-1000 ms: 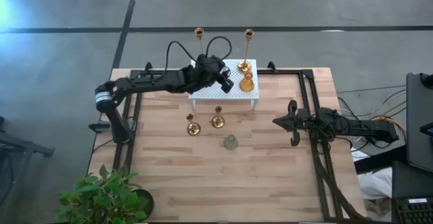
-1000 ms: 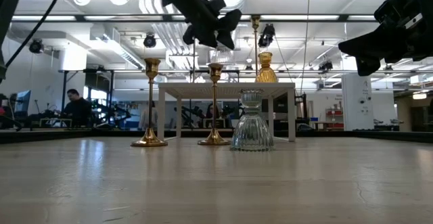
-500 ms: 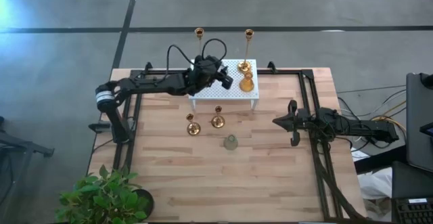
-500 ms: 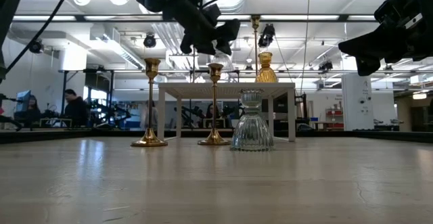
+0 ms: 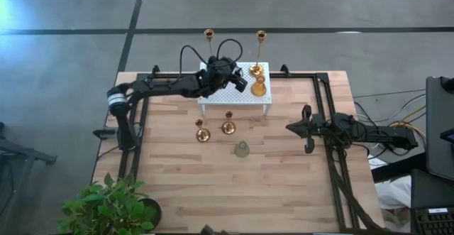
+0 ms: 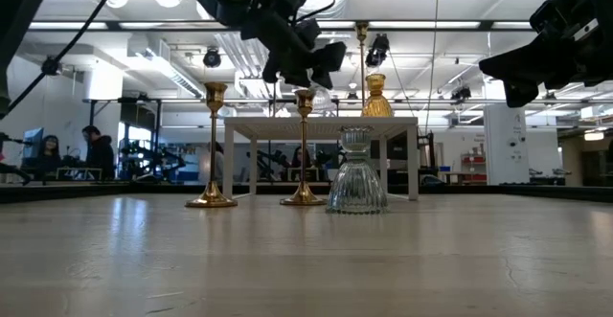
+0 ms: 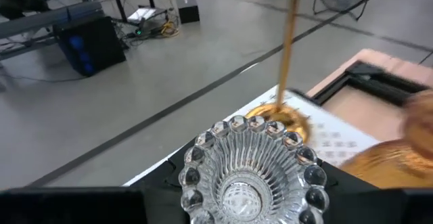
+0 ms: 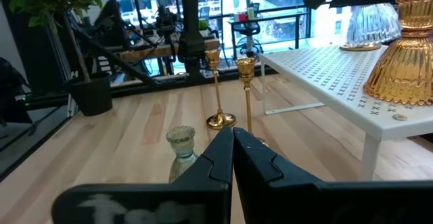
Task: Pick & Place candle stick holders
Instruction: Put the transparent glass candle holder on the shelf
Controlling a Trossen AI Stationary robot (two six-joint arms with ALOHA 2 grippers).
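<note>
High view: left arm stretched from the table's 9 o'clock edge toward 12 o'clock, forearm nearly level, wrist bent over the white perforated stand (image 5: 234, 93) at the table's far side. Left gripper (image 5: 228, 77) poised over the stand's left half, fingers clasped round the clear glass holder (image 7: 249, 168); in the left wrist view, that holder seen from above between the dark fingers, scalloped rim fully exposed. Low view: same gripper (image 6: 308, 68) hanging above the stand top, holder partly masked by it; whether the holder's base touches the stand not determinable. On the stand's right half: amber glass holder (image 5: 259, 87) and, just beside it at 12 o'clock, one tall brass stick (image 5: 259, 52); second tall brass stick (image 5: 208, 45) at the stand's far left corner. On the bare wood at the stand's 6 o'clock: two short brass holders (image 5: 203, 131) (image 5: 228, 125) side by side, apart from each other. Grey-green glass holder (image 5: 242, 149) further toward 6 o'clock, standing alone. Right arm laid along the table's 3 o'clock side, extended level toward the centre, right gripper (image 5: 306, 129) well apart from every holder, fingers pressed together, nothing between them.
</note>
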